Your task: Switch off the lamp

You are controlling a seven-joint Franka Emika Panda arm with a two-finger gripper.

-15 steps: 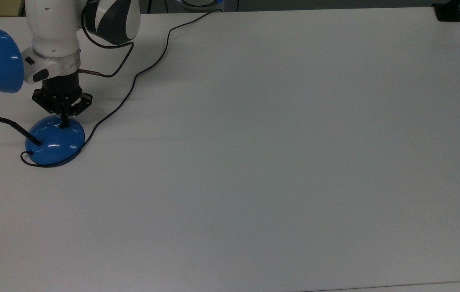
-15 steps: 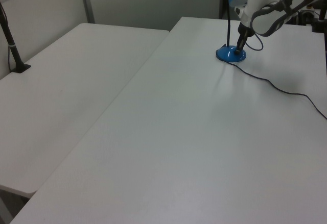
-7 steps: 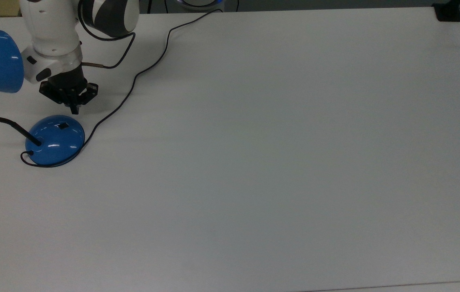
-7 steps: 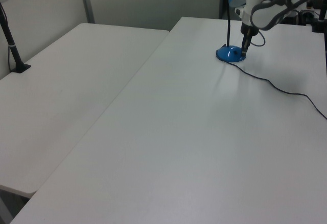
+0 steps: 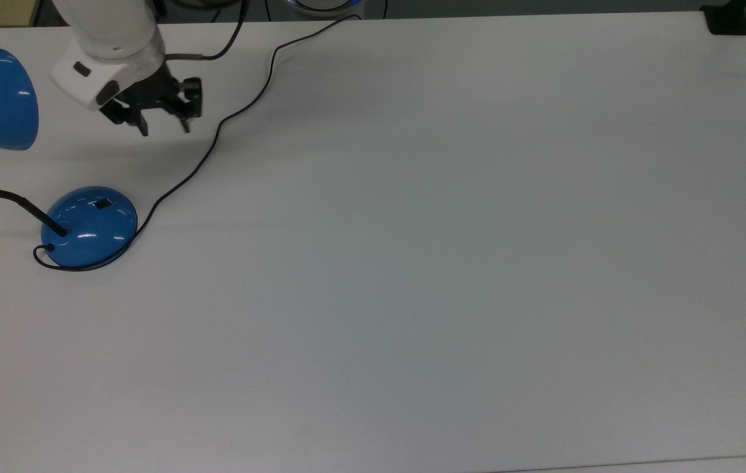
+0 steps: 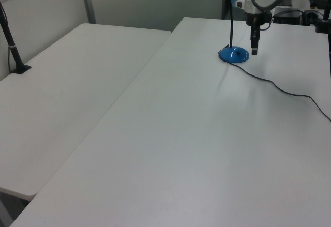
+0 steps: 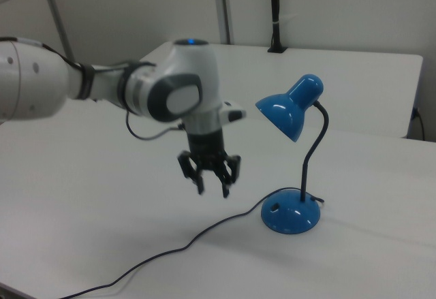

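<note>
lamp (image 5: 89, 226): glossy blue plastic/metal look, sits on the desk near the top view's left edge. in the right view it's on the right side, base flat on the desk
base: round smooth dome w/ bright reflections, small black rectangular switch (image 5: 103, 204) set in its upper slope
neck (image 7: 315, 150): thin black bendy tube, curves in an S up from the base to the shade
shade (image 7: 288, 109): blue cone w/ rounded cap, tilted down toward the right view's left. can't tell if the bulb's lit
cord (image 5: 228, 118): thin black wire, loops round the base edge then snakes across the desk to the top view's upper edge
pincer (image 5: 163, 126): black, 2 short fingers spread apart w/ nothing between them, hanging in the air above the desk, up and to the right of the base in the top view, not touching the lamp
arm (image 7: 102, 89): chunky white rounded shells w/ dark grey joints, smooth finish
desk (image 5: 451, 249): flat matte white top, plain. second white desk (image 6: 67, 82) butts against it on the left view's left
</note>
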